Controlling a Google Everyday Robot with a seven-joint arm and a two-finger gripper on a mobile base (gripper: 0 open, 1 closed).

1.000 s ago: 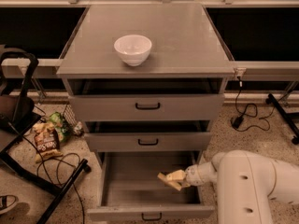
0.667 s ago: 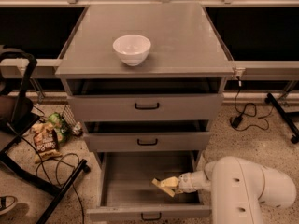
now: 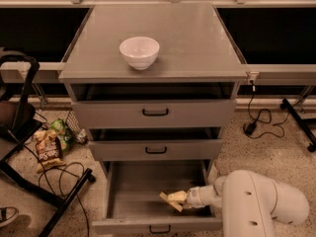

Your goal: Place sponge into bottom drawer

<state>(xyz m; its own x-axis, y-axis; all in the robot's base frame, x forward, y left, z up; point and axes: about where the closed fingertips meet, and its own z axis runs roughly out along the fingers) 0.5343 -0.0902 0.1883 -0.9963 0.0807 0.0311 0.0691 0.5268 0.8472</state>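
tool clamped on sponge | low inside open bottom drawer | floor snack bag print unreadable

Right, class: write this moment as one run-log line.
gripper: inside the open bottom drawer | sponge: at the gripper's tip, within the drawer | bowl: on the cabinet top

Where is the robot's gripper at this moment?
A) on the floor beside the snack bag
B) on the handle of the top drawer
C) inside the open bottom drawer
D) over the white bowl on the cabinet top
C: the gripper reaches from the right into the pulled-out bottom drawer, far below the white bowl.
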